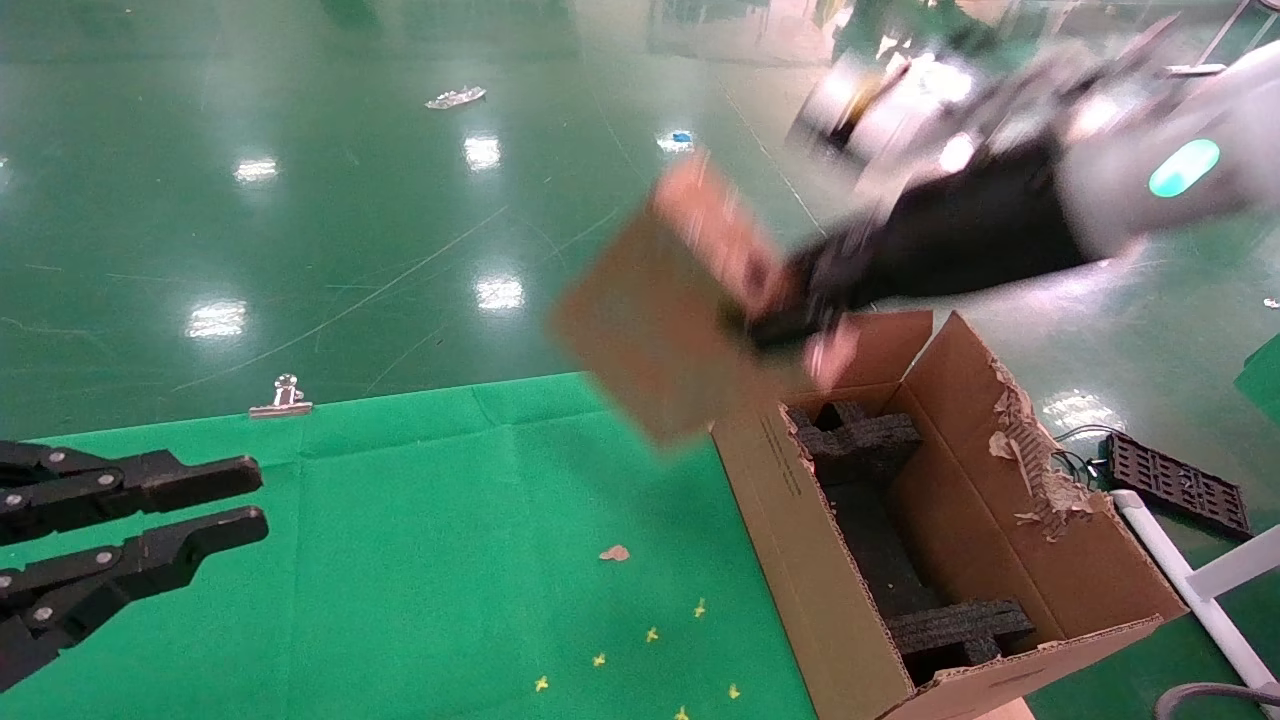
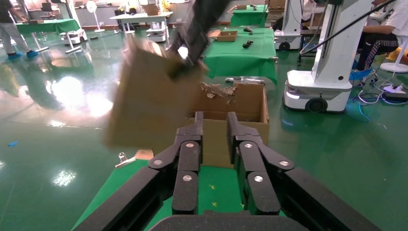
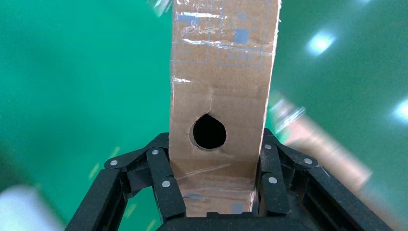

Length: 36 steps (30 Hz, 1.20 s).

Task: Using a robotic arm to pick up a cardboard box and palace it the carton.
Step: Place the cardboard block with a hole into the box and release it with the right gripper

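Cardboard box [image 1: 660,330], flat brown taped slab with a punched hole, held aloft just beside carton [image 1: 1010,560], pinched at one end by right pincer [image 1: 790,315]. Could twist loose or snag ragged flap, foam inserts. Left pincer [image 1: 235,510] parked apart, mostly closed, over green bench [image 1: 430,560].

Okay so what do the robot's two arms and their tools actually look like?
The right arm is a white rounded shell with a glowing teal oval light, leading into a black wrist section and the right tool. That tool's fingers are matte black linked bars with silver rivets. The left tool is the same all-black linkage design, its fingers showing silver rivets too. No cables show on them.
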Motion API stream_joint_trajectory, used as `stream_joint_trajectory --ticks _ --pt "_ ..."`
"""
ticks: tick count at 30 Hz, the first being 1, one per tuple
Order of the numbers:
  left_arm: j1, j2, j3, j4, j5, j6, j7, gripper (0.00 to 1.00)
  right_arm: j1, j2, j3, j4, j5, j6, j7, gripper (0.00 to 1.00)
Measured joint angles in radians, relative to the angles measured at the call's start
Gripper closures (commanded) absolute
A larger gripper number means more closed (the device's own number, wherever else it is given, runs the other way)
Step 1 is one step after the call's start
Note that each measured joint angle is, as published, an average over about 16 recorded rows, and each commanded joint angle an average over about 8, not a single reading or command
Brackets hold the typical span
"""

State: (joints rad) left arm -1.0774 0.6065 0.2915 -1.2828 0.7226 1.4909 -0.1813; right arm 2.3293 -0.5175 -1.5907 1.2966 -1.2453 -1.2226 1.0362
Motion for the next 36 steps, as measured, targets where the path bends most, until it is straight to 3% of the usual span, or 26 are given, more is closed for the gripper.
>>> stream_joint_trajectory --ticks 7,13,14,21,22,27,36 --pt "0.0 0.0 0.0 0.0 0.0 0.0 0.0 1.0 0.078 0.079 0.034 -0.087 -0.065 0.016 -0.032 1.0" --pt "0.0 0.0 0.001 0.0 -0.001 0.0 0.0 1.0 0.108 0.112 0.013 -0.194 -0.141 -0.047 -0.01 1.0" --pt "0.0 0.0 0.001 0.0 -0.001 0.0 0.0 0.94 0.108 0.114 0.007 -0.216 -0.149 -0.063 -0.004 1.0" --pt "0.0 -0.001 0.001 0.0 -0.001 -0.001 0.001 0.06 0.077 0.105 -0.039 -0.38 -0.178 -0.164 0.03 1.0" --pt "0.0 -0.001 0.001 0.0 -0.001 -0.001 0.001 0.0 0.068 0.1 -0.045 -0.405 -0.179 -0.174 0.034 1.0" --pt "0.0 -0.001 0.002 0.0 -0.001 -0.001 0.001 0.0 0.014 0.064 -0.077 -0.532 -0.179 -0.205 0.041 1.0" --pt "0.0 -0.001 0.002 0.0 -0.001 -0.001 0.001 0.0 -0.075 -0.011 -0.115 -0.717 -0.199 -0.186 0.019 1.0"
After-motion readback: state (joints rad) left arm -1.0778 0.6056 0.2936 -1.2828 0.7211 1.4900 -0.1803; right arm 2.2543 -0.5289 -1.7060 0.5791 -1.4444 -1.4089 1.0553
